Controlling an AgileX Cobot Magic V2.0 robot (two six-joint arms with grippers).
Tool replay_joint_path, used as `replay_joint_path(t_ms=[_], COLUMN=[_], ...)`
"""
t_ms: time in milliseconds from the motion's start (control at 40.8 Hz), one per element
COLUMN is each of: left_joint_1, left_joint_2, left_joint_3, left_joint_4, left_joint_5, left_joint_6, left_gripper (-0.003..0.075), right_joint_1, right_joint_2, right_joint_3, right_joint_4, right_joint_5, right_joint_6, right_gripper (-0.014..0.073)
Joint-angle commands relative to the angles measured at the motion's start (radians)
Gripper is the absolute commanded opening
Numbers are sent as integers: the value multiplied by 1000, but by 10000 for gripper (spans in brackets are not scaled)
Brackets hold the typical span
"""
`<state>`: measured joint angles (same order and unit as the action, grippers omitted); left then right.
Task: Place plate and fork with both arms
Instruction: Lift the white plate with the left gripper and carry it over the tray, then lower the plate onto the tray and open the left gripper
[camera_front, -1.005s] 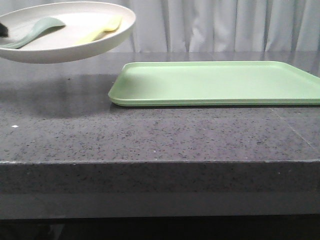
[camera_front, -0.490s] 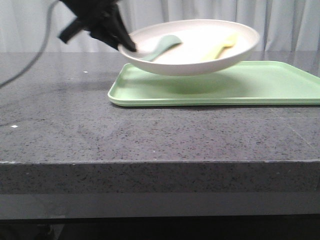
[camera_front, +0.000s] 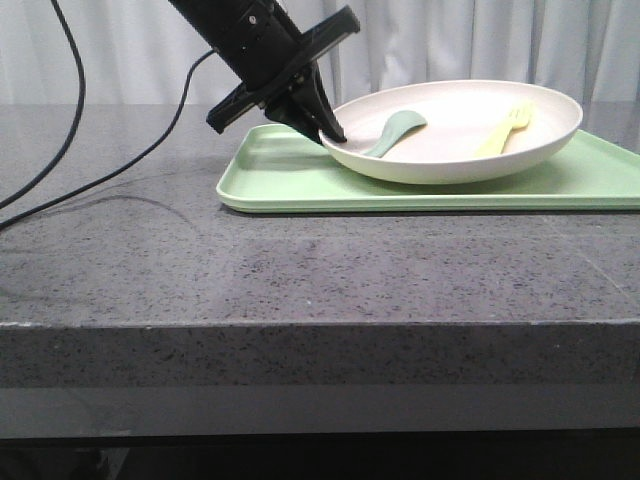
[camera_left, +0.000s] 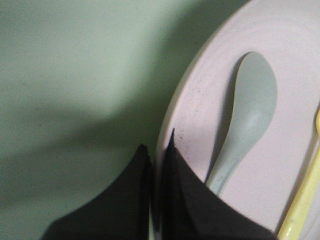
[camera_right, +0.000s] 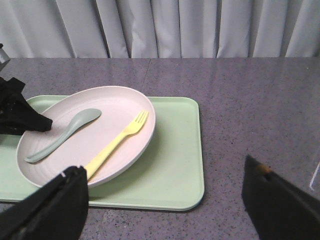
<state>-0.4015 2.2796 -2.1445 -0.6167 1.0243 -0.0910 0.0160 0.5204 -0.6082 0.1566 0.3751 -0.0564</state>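
Soft even light, left wrist view blurred, dark shadow on tray

This looks like a robot test bench staged as a dining counter, not a real kitchen. A dark speckled stone-look countertop stands before a plain backdrop of pleated grey-white curtains. Black cables trail loose across the counter, and only a light-green tray with plastic tableware sits there.
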Motion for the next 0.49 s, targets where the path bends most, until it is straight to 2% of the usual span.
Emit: replay_joint_path(t_ms=[0,123,196,368,466], left_joint_1=[-7,-7,-7,-4,2], left_joint_2=[-71,-71,-71,-75,-78], left_joint_3=[-39,-39,-39,-56,-114], left_joint_4=[-56,-52,-52,-52,-52], left_joint_5=[-38,-38,-38,-34,33], left_joint_6=[-18,-18,-18,-18,-10], left_gripper=[-16,4,65,281,332], right_joint_1=[-3,-3,-3,-3,-3], right_joint_2=[8,8,8,8,8], right_joint_3=[-35,-35,-35,-35,-35], right_joint_4=[4,4,4,4,4], right_joint_5=[-78,-78,-78,-78,-78], right_joint_6=[-9,-9,-9,-9,-9], right_gripper=[644,644,644,644,644])
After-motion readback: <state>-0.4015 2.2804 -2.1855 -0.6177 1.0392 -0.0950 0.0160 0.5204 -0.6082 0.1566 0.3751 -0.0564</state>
